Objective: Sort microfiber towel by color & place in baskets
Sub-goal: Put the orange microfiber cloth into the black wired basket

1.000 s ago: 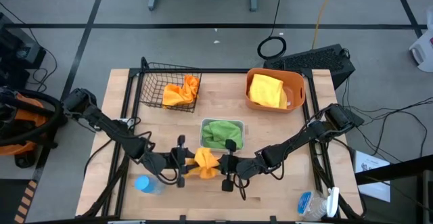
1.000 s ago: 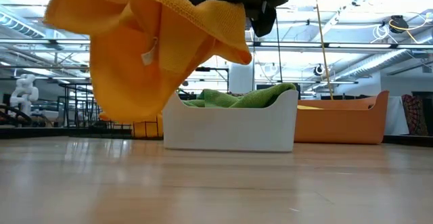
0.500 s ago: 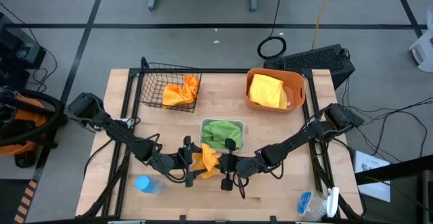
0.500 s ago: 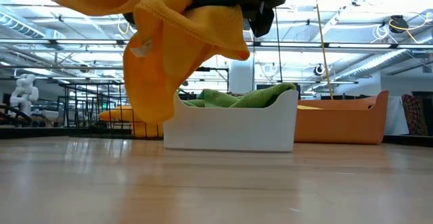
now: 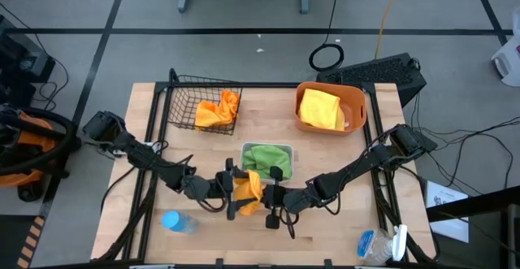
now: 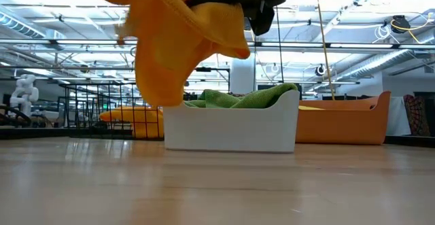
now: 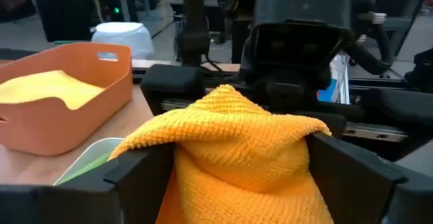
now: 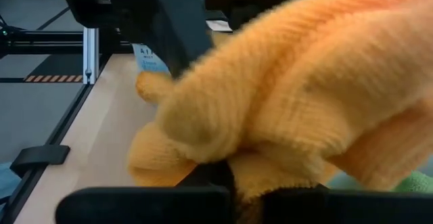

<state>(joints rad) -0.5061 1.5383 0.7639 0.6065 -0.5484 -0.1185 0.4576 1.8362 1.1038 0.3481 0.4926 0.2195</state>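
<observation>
Right gripper (image 5: 268, 196) is pinching the right edge of the orange towel (image 5: 248, 192) between fingers pressed together, holding it clear of the table (image 5: 325, 155). Left gripper (image 5: 231, 194) is reaching in from the left, fingers (image 7: 142, 176) spread wide on either side of the hanging cloth. The towel is hanging just near of the white tray (image 5: 286, 149) of green towel (image 5: 262, 160). Far left, the wire basket (image 5: 185, 84) is holding another orange towel (image 5: 218, 110); far right, the orange tub (image 5: 357, 98) is holding a yellow towel (image 5: 320, 109).

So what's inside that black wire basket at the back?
The black wire basket holds a crumpled orange towel toward one side. Whether a second cloth lies folded beneath it cannot be seen.
</observation>
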